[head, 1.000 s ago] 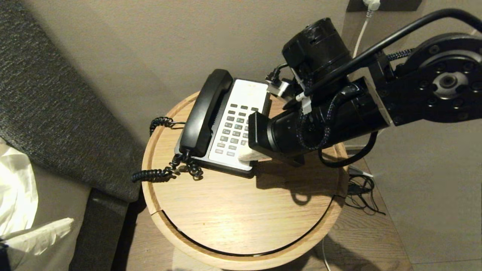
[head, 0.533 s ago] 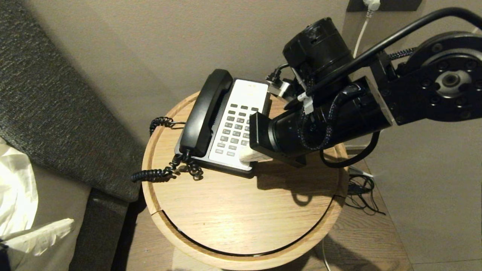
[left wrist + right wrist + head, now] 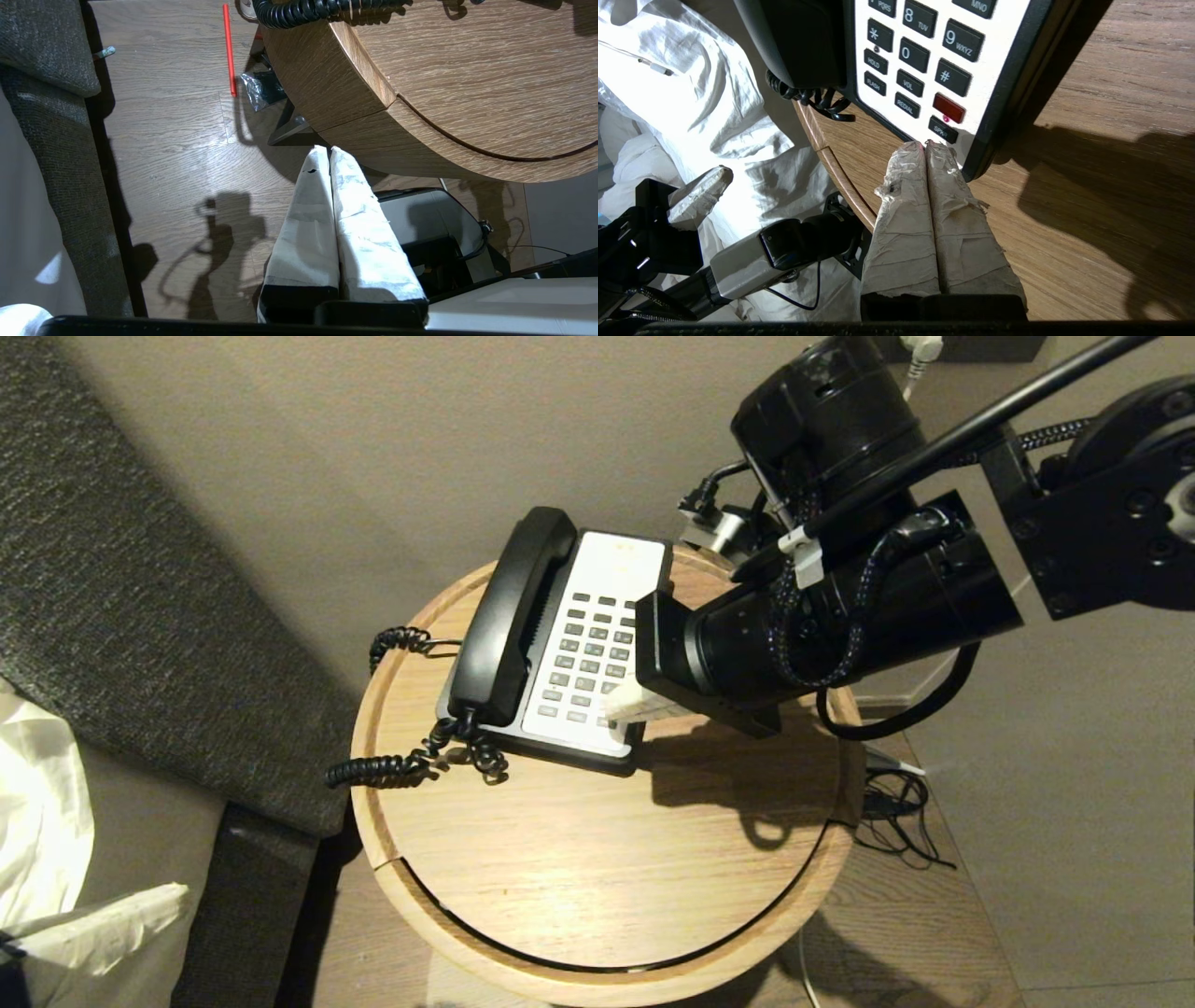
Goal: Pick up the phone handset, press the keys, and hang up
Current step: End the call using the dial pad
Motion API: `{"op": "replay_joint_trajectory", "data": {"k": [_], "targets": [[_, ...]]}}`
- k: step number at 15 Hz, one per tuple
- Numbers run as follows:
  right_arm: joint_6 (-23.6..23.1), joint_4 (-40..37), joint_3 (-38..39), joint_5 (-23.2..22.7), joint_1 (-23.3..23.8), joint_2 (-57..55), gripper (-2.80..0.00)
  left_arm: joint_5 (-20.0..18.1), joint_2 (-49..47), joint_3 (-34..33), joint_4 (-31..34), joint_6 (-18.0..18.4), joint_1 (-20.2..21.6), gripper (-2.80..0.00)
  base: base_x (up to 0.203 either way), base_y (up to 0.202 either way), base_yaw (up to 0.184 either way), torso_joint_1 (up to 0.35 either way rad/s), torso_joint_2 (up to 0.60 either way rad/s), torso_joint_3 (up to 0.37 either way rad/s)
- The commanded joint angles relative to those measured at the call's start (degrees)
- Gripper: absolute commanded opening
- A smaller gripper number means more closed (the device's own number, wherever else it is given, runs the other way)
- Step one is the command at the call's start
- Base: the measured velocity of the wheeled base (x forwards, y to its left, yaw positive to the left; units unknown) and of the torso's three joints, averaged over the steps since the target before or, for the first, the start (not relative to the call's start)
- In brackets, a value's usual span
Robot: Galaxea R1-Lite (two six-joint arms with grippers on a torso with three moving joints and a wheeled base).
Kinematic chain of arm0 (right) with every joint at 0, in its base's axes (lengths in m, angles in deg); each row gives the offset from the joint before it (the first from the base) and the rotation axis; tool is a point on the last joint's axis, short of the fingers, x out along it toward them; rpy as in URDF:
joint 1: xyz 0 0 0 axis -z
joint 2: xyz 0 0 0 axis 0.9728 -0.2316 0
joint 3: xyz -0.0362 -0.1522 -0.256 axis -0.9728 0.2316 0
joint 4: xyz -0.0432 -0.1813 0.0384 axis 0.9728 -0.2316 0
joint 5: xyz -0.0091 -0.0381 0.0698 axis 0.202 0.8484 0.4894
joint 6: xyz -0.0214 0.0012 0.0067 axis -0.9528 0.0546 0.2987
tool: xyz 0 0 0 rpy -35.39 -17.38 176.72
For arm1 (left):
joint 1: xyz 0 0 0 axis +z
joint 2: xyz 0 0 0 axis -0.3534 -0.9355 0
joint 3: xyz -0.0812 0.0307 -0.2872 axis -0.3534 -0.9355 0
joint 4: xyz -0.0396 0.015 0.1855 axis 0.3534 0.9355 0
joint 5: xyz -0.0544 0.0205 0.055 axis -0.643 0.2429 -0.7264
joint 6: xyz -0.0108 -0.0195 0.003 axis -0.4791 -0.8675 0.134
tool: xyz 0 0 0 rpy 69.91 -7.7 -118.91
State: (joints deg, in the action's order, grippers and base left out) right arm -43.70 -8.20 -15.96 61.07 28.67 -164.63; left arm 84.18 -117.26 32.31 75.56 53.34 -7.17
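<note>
Phone handset [image 3: 512, 614]: matte black, with a black coiled cord [image 3: 392, 763]. Keys [image 3: 588, 661]: dark grey with white legends, set in rows on a white faceplate [image 3: 616, 569]; one key [image 3: 948, 108] is red. Phone base [image 3: 597, 761]: black edge. Tabletop [image 3: 597, 868]: light oak wood grain. Right gripper [image 3: 925, 145]: fingers wrapped in off-white tape. Left gripper [image 3: 325, 150]: fingers wrapped in the same white tape. Floor [image 3: 177, 116]: brown wood grain.

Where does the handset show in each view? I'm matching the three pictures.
Head view: the handset lies in its cradle along the phone's left side, beside the keys.
Left wrist view: not in it; only the coiled cord shows, over the table's edge.
Right wrist view: its lower end shows beside the keys.
Shared landmark: the round wooden table.
</note>
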Motion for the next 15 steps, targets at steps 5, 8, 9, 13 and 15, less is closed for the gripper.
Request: {"op": "replay_joint_trajectory", "data": {"k": [5, 8, 9, 13, 15], "targets": [[-0.04, 0.59, -0.1, -0.15, 0.03, -1.39, -2.8, 0.02, -0.01, -0.2, 0.03, -0.09, 0.01, -2.8, 0.0, 0.0, 0.0, 0.0, 0.0, 0.0], [-0.18, 0.68, -0.18, -0.07, 0.12, -2.04, -2.8, 0.02, 0.04, -0.2, 0.02, -0.09, -0.07, -2.8, 0.0, 0.0, 0.0, 0.0, 0.0, 0.0], [-0.2, 0.68, -0.18, -0.07, 0.12, -2.06, -2.8, 0.02, 0.04, -0.2, 0.0, -0.09, 0.01, -2.8, 0.0, 0.0, 0.0, 0.0, 0.0, 0.0], [-0.44, 0.68, -0.09, 0.02, 0.12, -2.57, -2.8, 0.02, 0.12, -0.2, 0.0, -0.09, -0.08, -2.8, 0.0, 0.0, 0.0, 0.0, 0.0, 0.0], [-0.78, 0.68, -0.01, 0.11, 0.21, -2.57, -2.8, 0.02, 0.12, -0.2, 0.08, -0.09, 0.01, -2.8, 0.0, 0.0, 0.0, 0.0, 0.0, 0.0]]}}
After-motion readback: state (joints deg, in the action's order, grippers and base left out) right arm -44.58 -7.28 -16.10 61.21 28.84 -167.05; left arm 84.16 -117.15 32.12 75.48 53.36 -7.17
